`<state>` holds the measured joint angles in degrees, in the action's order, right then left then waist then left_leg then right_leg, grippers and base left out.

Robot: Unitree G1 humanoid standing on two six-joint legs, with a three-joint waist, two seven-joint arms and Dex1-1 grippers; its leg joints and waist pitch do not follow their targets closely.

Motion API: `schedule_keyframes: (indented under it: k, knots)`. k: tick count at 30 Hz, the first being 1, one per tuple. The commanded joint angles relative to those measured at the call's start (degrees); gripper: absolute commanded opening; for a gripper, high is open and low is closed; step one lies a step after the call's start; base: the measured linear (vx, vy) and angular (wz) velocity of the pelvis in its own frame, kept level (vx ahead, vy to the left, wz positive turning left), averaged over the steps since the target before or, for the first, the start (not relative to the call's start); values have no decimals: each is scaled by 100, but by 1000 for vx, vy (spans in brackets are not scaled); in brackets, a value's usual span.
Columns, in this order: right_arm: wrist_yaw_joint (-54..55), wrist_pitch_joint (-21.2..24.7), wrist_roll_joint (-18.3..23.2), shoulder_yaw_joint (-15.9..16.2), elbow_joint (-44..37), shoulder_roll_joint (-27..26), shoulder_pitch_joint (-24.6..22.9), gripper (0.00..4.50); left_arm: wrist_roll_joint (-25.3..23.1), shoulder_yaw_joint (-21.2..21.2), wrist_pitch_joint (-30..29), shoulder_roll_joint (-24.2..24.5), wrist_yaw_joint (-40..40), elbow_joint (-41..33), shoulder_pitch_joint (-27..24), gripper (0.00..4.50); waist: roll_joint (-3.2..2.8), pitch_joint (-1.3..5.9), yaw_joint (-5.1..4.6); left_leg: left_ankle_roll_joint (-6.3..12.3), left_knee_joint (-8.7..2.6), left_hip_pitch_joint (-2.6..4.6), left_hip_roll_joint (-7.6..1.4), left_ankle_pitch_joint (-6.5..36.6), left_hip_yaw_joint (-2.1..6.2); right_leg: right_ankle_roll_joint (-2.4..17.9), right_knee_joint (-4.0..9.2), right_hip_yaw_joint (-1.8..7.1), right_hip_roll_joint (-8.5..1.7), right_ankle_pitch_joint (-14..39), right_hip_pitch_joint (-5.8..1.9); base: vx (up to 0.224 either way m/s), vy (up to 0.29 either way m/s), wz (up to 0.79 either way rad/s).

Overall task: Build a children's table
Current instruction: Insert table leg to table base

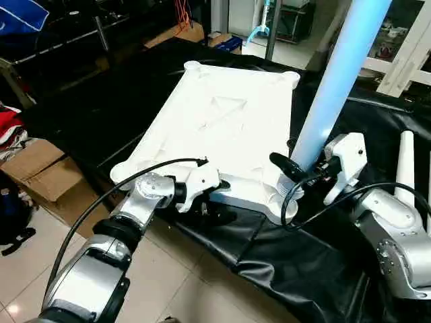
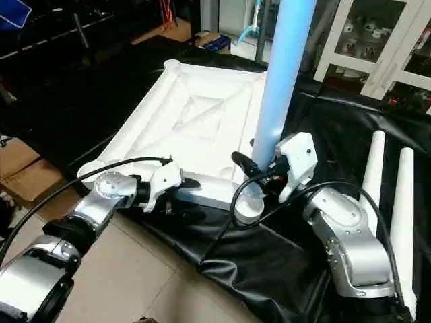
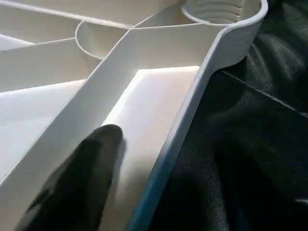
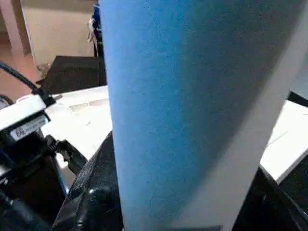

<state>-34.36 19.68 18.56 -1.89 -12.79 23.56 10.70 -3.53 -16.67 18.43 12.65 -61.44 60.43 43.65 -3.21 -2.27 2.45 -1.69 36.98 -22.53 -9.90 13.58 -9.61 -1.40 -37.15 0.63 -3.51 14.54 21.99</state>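
White tabletop [image 1: 222,128] lies ribs-up on black sheet [image 1: 303,269]. R gripper [image 2: 259,168] pinches upright leg [image 2: 279,87] at 5 o'clock corner socket [image 2: 249,205]; L gripper [image 1: 215,187] clamps near edge at 6.

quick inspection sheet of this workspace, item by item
surface: black sheet draped over the bench, wrinkled at the near edge
job's things: white table top lies underside up; one leg stands upright in the near right corner socket; two spare legs lie on the sheet to the right
clutter: nothing seen on the sheet
grippers: right gripper shut on the leg near its base; left gripper at the top's near rim, one finger inside the rim
cables: black cable loops over each forearm
surroundings: cardboard box on the floor at left, white glass-door cabinet behind
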Motion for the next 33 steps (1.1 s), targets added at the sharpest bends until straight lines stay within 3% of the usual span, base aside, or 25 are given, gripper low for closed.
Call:
schedule_keyframes:
  k: [1,5,10,12,13,14,15,16,17,21,31,33]
  knots:
    - [-65,-106,9,-100,-109,38,-43,186,-84,-27,103,-54,50,157,153,338,70,515,-3,880,-256,143,-234,-1239,95,1735,112,93,-339,-3204,-383,0,0,0]
    - [-59,-143,-1,-122,-78,49,-65,186,-296,-148,223,-44,104,283,286,319,54,523,-1,869,-255,143,-242,-1245,105,1767,101,90,-346,-3281,-393,0,0,0]
    - [77,-221,-17,-130,-94,-14,-119,186,-664,-354,440,22,215,602,490,281,-47,536,-11,813,-238,144,-231,-1283,122,1730,92,83,-349,-3498,-405,0,0,0]
    - [100,-227,-32,-120,-140,-35,-158,186,-670,-351,447,20,159,651,517,249,-23,526,-14,785,-254,133,-223,-1141,117,1723,114,87,-348,-3442,-412,0,0,0]
    - [116,-221,-35,-125,-193,-52,-197,186,-663,-332,440,5,84,717,570,249,-112,531,-18,767,-247,145,-228,-1105,127,1727,114,80,-354,-3382,-396,0,0,0]
    - [119,-215,-32,-131,-208,-56,-207,186,-658,-324,436,-1,63,736,590,242,-69,534,-32,759,-253,147,-237,-1088,127,1750,116,79,-341,-3365,-407,0,0,0]
    - [121,-218,-35,-136,-215,-51,-215,186,-673,-320,433,-8,35,770,618,243,-117,540,-28,754,-245,145,-232,-1112,133,1758,103,78,-347,-3388,-411,0,0,0]
    - [126,-223,-34,-148,-226,-47,-230,186,-715,-339,438,-6,30,812,659,239,-118,538,-34,765,-241,141,-229,-1128,132,1752,107,78,-346,-3408,-410,0,0,0]
    - [127,-226,-33,-159,-225,-40,-231,186,-745,-353,439,-5,30,843,691,207,-118,540,-38,767,-243,139,-228,-1130,134,1737,110,76,-347,-3399,-412,0,0,0]
    - [165,-292,-30,-138,-190,-36,-235,186,-776,-301,419,-38,54,1011,832,178,-150,542,-47,769,-241,151,-237,-1100,137,1744,119,71,-351,-3369,-401,0,0,0]
    - [179,-313,-44,-52,-159,-92,-106,186,-922,-367,522,-9,18,1109,808,107,-138,536,-27,833,-249,154,-253,-1046,135,1806,125,73,-364,-3203,-387,0,0,0]
    - [166,-327,-42,-55,-112,-85,-57,186,-932,-356,535,6,49,1139,802,98,-96,540,-25,848,-248,144,-247,-1084,132,1804,118,76,-363,-3246,-399,0,0,0]
